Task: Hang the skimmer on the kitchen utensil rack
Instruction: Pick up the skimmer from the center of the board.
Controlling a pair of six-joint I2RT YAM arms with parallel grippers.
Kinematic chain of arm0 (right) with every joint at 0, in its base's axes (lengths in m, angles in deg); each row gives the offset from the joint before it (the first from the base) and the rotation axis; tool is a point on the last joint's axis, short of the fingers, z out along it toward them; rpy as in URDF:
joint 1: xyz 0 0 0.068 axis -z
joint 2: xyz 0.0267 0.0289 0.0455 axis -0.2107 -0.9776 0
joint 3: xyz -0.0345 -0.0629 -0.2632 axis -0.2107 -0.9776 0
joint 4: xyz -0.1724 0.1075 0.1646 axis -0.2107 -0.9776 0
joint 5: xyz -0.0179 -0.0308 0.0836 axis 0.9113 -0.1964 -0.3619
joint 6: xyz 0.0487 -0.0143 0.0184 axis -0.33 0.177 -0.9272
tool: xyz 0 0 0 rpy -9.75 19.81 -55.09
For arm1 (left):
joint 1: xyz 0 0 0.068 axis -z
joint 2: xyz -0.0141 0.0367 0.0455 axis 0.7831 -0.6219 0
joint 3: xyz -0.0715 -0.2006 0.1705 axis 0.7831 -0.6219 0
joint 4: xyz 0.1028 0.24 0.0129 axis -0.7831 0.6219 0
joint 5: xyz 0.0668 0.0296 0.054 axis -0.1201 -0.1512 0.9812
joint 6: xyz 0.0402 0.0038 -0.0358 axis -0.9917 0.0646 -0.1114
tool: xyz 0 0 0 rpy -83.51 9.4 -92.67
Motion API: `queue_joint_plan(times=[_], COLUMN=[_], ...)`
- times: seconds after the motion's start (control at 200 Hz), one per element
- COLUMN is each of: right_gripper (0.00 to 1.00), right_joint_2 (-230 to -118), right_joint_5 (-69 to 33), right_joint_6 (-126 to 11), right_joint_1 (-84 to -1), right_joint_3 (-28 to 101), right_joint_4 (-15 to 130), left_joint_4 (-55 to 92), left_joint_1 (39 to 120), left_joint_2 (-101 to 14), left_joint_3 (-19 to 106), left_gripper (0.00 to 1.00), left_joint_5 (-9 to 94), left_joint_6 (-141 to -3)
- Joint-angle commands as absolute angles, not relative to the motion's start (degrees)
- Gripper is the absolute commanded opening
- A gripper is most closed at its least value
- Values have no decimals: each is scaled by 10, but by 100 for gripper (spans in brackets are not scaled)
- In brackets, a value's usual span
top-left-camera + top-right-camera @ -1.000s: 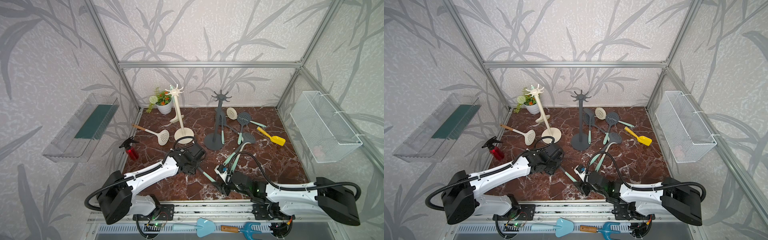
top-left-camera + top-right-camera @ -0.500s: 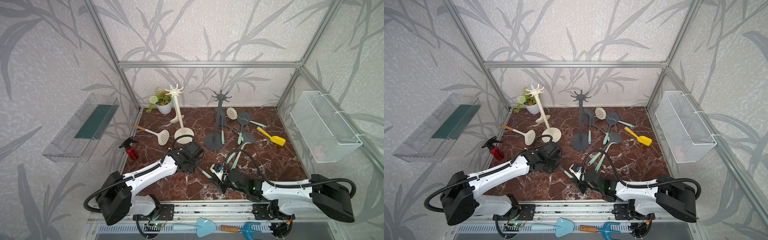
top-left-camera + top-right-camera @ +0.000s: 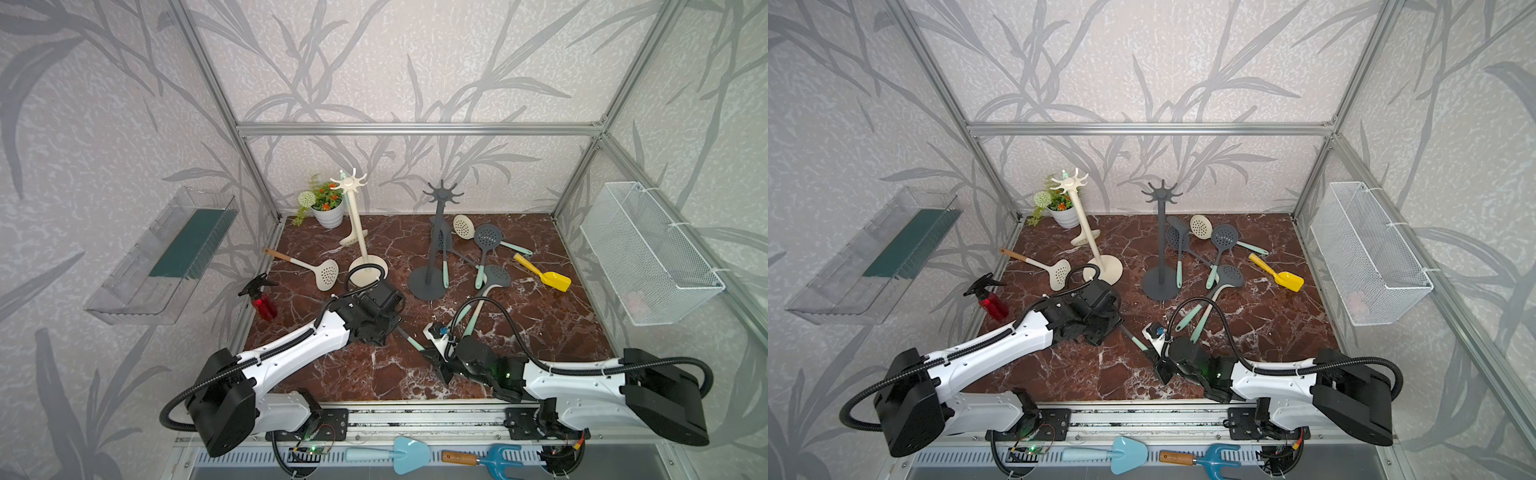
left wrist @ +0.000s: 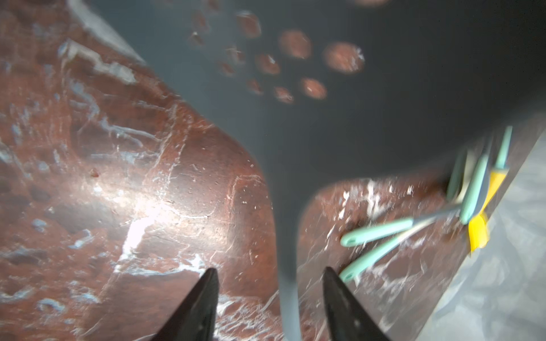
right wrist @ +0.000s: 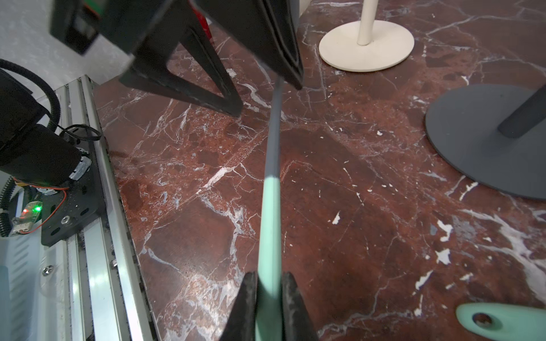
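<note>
Lower centre, the right gripper (image 5: 267, 280) clamps the skimmer (image 5: 270, 206) by its mint handle. The left gripper (image 4: 269, 269) gapes loosely around its neck. Hanging it on the grey rack (image 3: 442, 194), upper centre, is yet to do.

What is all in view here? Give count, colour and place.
skimmer: 1, grey-mint, between tools
other skimmers: several, grey or cream, near racks
grey rack: 1, grey, middle back
cream rack: 1, cream, back left
scoop: 1, yellow, right
bottle: 1, red, left
plant: 1, green, back left
basket: 1, white, right wall
tray: 1, clear, left wall
trowel: 1, blue, front
fork: 1, blue, front
left tool: black, open around skimmer stem
right tool: black, shut on skimmer handle
</note>
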State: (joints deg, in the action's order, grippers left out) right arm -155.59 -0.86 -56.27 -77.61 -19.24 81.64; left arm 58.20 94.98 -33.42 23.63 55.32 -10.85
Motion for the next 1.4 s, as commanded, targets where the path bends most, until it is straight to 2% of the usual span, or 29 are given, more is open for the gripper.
queue_joint_plan(times=[0.0, 0.155, 0.225, 0.32, 0.53, 0.6, 0.93, 1.235, 1.395], right_gripper=[0, 0, 0, 0, 0, 0, 0, 0, 0], right_joint_2=[-1529, -1503, -1493, -1483, -1472, -1468, -1450, -1426, -1434], right_joint_5=[-31, -73, -98, -140, -229, -257, -376, -419, -437], right_joint_6=[-581, -616, -637, -660, -701, -721, -855, -998, -1042], right_joint_1=[-763, -719, -686, -659, -618, -603, -561, -530, -530], right_joint_3=[-172, -148, -133, -105, -40, -26, -16, -37, -44], right_joint_4=[769, 710, 680, 639, 554, 533, 550, 627, 672], left_joint_4=[604, 699, 675, 633, 568, 559, 446, 437, 364], left_joint_1=[935, 927, 927, 930, 934, 935, 944, 963, 970], left_joint_2=[-318, -306, -288, -258, -226, -233, -230, -228, -229], left_joint_3=[321, 412, 420, 396, 298, 288, 245, 216, 178], left_gripper=[68, 68, 68, 66, 66, 65, 64, 64, 63], left_joint_5=[525, 586, 561, 494, 480, 486, 504, 504, 512], left_joint_6=[-274, -472, -605, -812, -1186, -1263, -1465, -1504, -1520])
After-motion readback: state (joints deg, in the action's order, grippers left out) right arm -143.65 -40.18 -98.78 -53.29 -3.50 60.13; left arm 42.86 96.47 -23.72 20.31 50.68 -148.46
